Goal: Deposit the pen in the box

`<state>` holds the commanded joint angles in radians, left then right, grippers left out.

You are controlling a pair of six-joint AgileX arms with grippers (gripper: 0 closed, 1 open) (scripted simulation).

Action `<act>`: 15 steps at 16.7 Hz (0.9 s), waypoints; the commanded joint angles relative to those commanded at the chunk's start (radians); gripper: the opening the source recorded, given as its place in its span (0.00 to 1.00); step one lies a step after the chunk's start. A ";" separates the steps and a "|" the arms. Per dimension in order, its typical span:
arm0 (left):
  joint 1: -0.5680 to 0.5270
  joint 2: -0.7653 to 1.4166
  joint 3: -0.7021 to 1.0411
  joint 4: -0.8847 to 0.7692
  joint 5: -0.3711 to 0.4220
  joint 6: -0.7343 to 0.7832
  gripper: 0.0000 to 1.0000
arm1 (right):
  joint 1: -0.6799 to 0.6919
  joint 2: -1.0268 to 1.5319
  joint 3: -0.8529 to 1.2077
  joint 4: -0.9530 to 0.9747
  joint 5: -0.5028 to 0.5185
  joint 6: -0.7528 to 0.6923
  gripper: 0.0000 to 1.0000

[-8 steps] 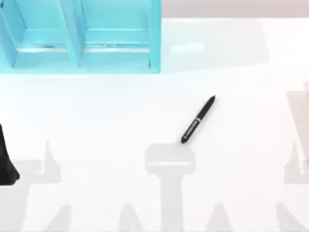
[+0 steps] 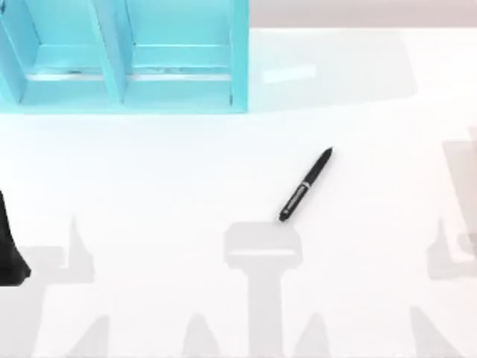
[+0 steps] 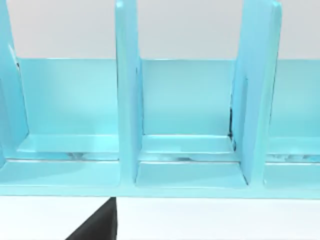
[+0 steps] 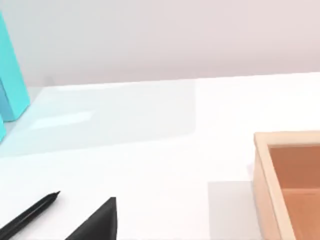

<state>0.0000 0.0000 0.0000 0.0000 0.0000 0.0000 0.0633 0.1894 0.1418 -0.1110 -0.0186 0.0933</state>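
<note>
A white table (image 2: 373, 313) carries a turquoise rack (image 2: 123, 97) of upright compartments at its far left corner. An open wooden box (image 4: 280, 165) stands well apart from the rack, farther from it than anything else on the table. The left arm (image 2: 11, 246) is parked at the table's left edge, nearer the viewer than the rack. A dark part of the left gripper (image 3: 97, 225) faces the rack's compartments, and whether that hand is spread or pressed together cannot be told. A dark part of the right gripper (image 4: 97, 222) hangs over bare table, near the pen and between the rack and the box, and its state cannot be told either. In the last half second only the grey shadows (image 2: 455, 253) on the side of the table away from the rack have shifted, which suggests the right arm has begun to move. The slim black pen (image 2: 305, 185) has not stirred. It lies flat and aslant on the open table, to the right of the rack and well clear of it, and nothing touches it. The task is probably just starting: the pen has yet to be gripped, lifted and carried to the box.
</note>
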 joint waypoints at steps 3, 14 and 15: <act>0.000 0.000 0.000 0.000 0.000 0.000 1.00 | 0.056 0.206 0.143 -0.124 -0.007 0.091 1.00; 0.000 0.000 0.000 0.000 0.000 0.000 1.00 | 0.270 1.261 0.859 -0.754 0.018 0.514 1.00; 0.000 0.000 0.000 0.000 0.000 0.000 1.00 | 0.285 1.356 0.936 -0.807 0.021 0.554 1.00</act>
<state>0.0000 0.0000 0.0000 0.0000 0.0000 0.0000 0.3488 1.5454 1.0777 -0.9182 0.0027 0.6474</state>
